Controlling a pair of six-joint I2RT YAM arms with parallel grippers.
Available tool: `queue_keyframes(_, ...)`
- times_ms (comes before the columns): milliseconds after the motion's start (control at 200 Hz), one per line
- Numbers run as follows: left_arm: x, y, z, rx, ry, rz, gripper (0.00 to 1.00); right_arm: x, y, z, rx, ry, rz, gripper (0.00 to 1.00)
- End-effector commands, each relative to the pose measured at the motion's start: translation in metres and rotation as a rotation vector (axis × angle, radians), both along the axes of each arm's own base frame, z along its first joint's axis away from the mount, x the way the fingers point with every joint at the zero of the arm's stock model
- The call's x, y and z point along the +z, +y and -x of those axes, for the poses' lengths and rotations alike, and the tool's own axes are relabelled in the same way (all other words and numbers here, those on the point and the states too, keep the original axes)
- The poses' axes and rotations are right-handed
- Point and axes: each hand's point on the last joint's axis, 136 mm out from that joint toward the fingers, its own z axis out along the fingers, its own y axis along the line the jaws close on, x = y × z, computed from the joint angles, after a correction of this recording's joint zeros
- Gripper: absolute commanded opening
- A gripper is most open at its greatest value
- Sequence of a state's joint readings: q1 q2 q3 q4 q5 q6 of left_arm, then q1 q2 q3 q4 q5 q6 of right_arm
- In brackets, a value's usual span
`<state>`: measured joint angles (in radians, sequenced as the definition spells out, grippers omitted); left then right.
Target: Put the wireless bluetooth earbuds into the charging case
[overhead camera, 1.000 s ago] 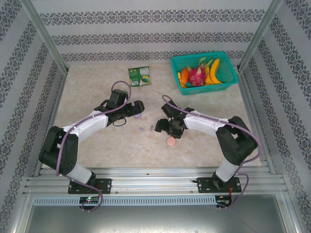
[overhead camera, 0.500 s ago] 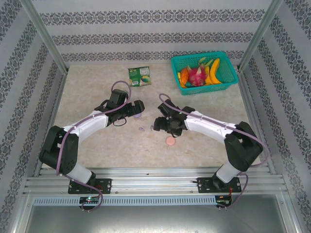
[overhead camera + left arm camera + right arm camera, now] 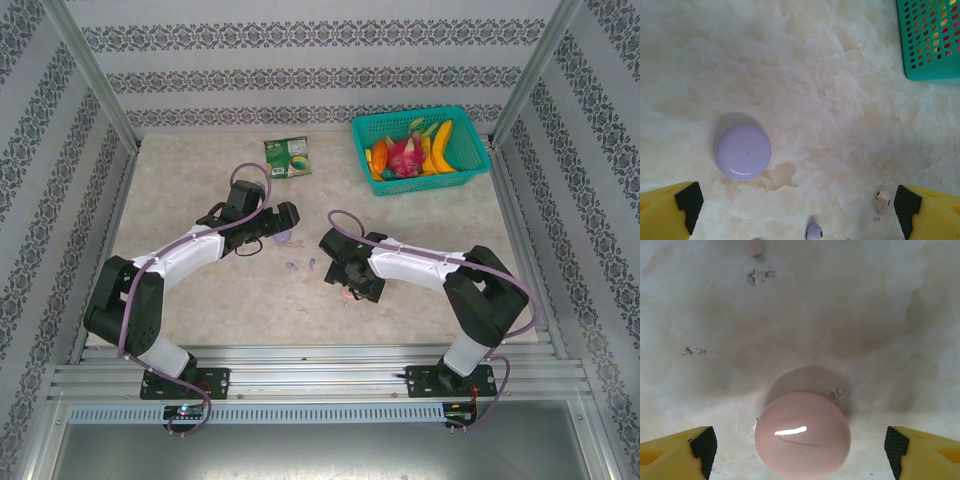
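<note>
We see a pale marbled bench (image 3: 420, 215) — boxed by walls (image 3: 300, 80) papered in grey floral stripes, aluminium posts (image 3: 90, 70) at two corners.

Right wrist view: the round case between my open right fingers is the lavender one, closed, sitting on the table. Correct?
Wrong colour. The right wrist view shows the pink case between the fingers of the open right gripper, closed, sitting on the table. The lavender case is the one in the left wrist view.

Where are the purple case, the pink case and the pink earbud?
purple case (image 3: 743, 152): left wrist view, lid centre.
pink case (image 3: 802, 436): right wrist view, glossy top.
pink earbud (image 3: 883, 199): left wrist view, its body.
</note>
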<state>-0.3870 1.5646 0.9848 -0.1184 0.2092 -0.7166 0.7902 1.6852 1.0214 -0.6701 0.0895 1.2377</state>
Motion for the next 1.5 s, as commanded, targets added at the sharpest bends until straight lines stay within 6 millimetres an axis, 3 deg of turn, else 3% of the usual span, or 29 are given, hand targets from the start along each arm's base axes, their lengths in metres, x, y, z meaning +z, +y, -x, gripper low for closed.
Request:
queue_keyframes(0, 0.010, -0.006, -0.006, 0.002, -0.028, 0.014, 1.00, -0.001, 0.000, -0.001, -0.070, 0.006, 0.020, 0.88)
queue_keyframes(185, 0.009, -0.007, -0.005, 0.001, -0.028, 0.020, 1.00, -0.013, -0.001, 0.005, -0.107, 0.034, 0.023, 0.86)
queue_keyframes(605, 0.009, -0.005, -0.001, 0.003, -0.032, 0.025, 1.00, -0.020, 0.006, 0.007, -0.084, 0.050, 0.053, 0.79)
queue_keyframes(1064, 0.006, -0.003, 0.006, 0.003, -0.023, 0.026, 1.00, -0.026, 0.012, 0.005, 0.049, 0.047, 0.080, 0.57)
queue_keyframes(1309, 0.002, 0.000, 0.013, 0.004, -0.015, 0.020, 1.00, -0.017, 0.024, -0.005, 0.106, 0.000, 0.015, 0.52)
queue_keyframes(1499, -0.001, 0.003, 0.018, 0.006, -0.015, 0.018, 1.00, 0.004, 0.035, -0.015, 0.131, -0.086, -0.095, 0.48)
